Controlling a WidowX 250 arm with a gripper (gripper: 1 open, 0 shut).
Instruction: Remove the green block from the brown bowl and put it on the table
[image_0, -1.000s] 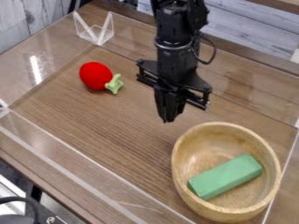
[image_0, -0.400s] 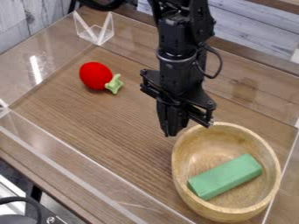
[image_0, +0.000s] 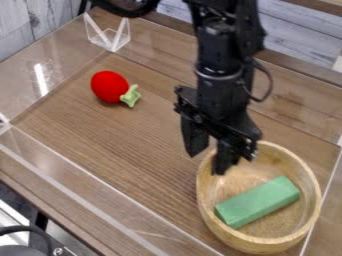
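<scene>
"Over on the table, what is new?"

"The black arm is lower and closer to the bowl now. Its claw was narrow before, and now its fingers are spread wide. It is not holding anything."

"Did the brown bowl move?"

"No, it is in the same spot, at the bottom right. The claw is over its far edge."

"And the green block?"

"It is in the bowl, lying slanted, just like before. The red toy has not moved either."

"Can you count things, big ones first?"

"One table, one arm, one bowl. Then one green block, one clear pointy thing at the top left, and one red toy. The toy has one little green leaf."
</scene>
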